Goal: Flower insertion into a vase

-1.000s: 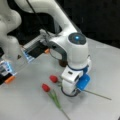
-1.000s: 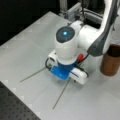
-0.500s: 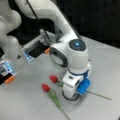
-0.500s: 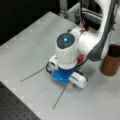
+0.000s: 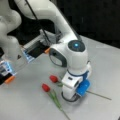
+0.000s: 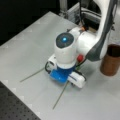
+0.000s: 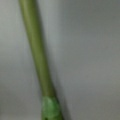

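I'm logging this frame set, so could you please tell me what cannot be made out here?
- Gripper: its fingertips are hidden under the arm's white wrist in both front views, so open or shut is unreadable.
- Vase: cut off by a front view's right edge; its inside is unseen.
- Wrist view: only a blurred green stem on the table; no fingers show.

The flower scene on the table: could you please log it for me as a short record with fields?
pincer: low over the table, hidden under the wrist housing in both front views
flowers: two red-headed stems flat on the table, one beside the arm, one running under it
wrist view: green stem close up
vase: brown cylinder, upright at a front view's right, no flower in it
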